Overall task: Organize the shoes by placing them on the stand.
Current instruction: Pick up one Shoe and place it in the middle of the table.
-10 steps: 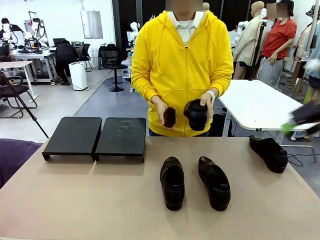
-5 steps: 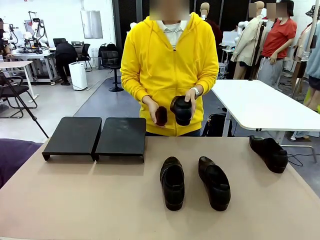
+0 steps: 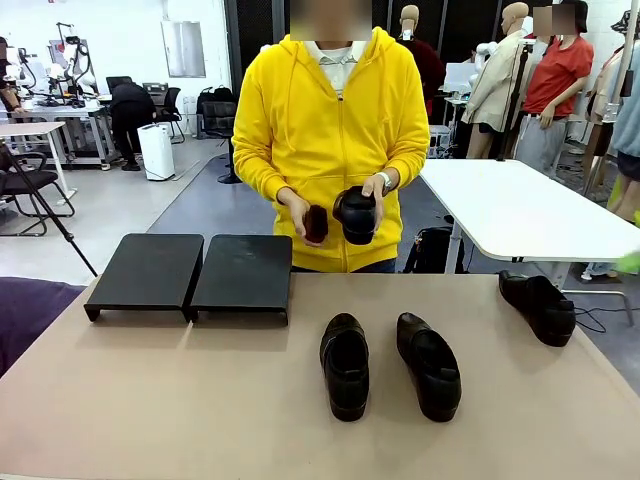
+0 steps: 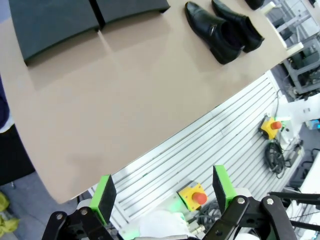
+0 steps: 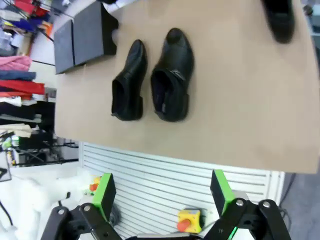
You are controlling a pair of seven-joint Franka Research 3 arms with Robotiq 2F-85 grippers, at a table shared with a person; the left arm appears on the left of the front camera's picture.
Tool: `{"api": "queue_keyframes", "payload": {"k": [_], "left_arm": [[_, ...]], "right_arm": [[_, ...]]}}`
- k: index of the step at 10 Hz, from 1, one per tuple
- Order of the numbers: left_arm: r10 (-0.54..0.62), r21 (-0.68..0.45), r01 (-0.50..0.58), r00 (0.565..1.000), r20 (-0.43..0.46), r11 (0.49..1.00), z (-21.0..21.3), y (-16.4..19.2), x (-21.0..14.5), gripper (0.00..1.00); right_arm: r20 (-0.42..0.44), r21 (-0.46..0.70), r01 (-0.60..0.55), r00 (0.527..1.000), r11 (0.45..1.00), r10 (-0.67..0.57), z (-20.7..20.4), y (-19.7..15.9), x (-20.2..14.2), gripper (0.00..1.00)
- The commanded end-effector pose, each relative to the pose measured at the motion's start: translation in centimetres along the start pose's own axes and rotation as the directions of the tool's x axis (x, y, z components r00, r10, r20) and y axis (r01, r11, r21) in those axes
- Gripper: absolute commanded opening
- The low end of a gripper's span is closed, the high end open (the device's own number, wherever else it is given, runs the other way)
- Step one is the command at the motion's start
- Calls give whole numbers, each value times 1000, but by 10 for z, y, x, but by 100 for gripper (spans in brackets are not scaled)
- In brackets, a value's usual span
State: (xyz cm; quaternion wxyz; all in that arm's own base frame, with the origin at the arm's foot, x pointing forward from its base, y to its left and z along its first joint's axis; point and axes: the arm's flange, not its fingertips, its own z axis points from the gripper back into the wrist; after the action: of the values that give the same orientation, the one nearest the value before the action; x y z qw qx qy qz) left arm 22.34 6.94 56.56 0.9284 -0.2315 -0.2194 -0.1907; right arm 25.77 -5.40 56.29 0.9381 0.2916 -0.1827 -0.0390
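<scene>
1. The left gripper [image 4: 164, 196] hung released, its green pads wide apart with nothing between them, above the slotted metal frame [image 4: 210, 150] below the table's near edge.
2. The stand [image 3: 190, 272] sat at the far left of the tan table [image 3: 150, 400], its two black trays side by side and tilted.
3. Right of the stand, beyond the table's far edge, a person in a yellow hoodie [image 3: 330, 110] held the held shoe [image 3: 356, 215] at waist height in one hand [image 3: 378, 186]. The other hand [image 3: 298, 212] gripped a small dark object [image 3: 316, 224], too small to identify.
4. Near the table's middle lay the pair's left shoe [image 3: 346, 365] and the pair's right shoe [image 3: 430, 365], side by side but apart, toes toward the person.
5. The lone shoe [image 3: 538, 306] lay angled by the far right edge, well apart from the pair.
6. The right gripper [image 5: 162, 195] was likewise released, with nothing between its pads, above the table's near edge.
</scene>
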Motion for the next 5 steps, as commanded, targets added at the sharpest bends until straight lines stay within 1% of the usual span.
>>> {"api": "queue_keyframes", "payload": {"k": [1,2,3,4,5], "left_arm": [[-12,-12,12,1000,1,1000,2,1,-1,100],[-12,-12,12,1000,1,1000,2,1,-1,100],[-12,-12,12,1000,1,1000,2,1,-1,100],[-12,-12,12,1000,1,1000,2,1,-1,100],[-12,-12,12,1000,1,1000,2,1,-1,100]], "right_arm": [[-46,-34,-15,999,999,14,-60,60,34,100],[-95,-81,-12,995,997,4,-98,91,41,100],[-157,-52,-73,985,996,64,-141,124,43,100],[-180,-80,-110,979,991,95,-179,147,43,100],[-212,-79,-162,967,984,142,-206,162,42,100]]}}
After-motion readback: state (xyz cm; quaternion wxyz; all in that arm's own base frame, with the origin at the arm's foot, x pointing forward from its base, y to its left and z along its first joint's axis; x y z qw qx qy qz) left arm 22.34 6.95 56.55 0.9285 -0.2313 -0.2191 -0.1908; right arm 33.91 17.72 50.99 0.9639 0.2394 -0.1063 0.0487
